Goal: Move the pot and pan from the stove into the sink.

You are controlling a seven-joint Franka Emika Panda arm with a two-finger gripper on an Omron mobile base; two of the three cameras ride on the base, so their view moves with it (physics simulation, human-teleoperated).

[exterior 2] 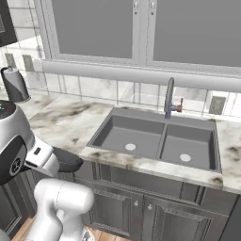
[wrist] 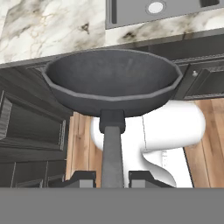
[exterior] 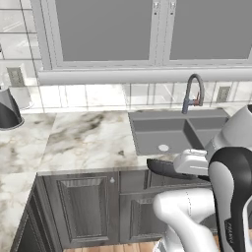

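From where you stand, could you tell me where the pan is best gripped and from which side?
Grip the pan by its long thin handle, coming from the handle's free end, opposite the bowl. The handle is narrow enough to fit between the fingers; the bowl is far too wide. The claw already straddles it there.

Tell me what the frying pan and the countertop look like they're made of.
Frying pan: likely cast iron or dark coated metal, judging by its matte dark grey surface. Countertop: looks like polished marble, white with grey-brown veining, though it could be an imitation.
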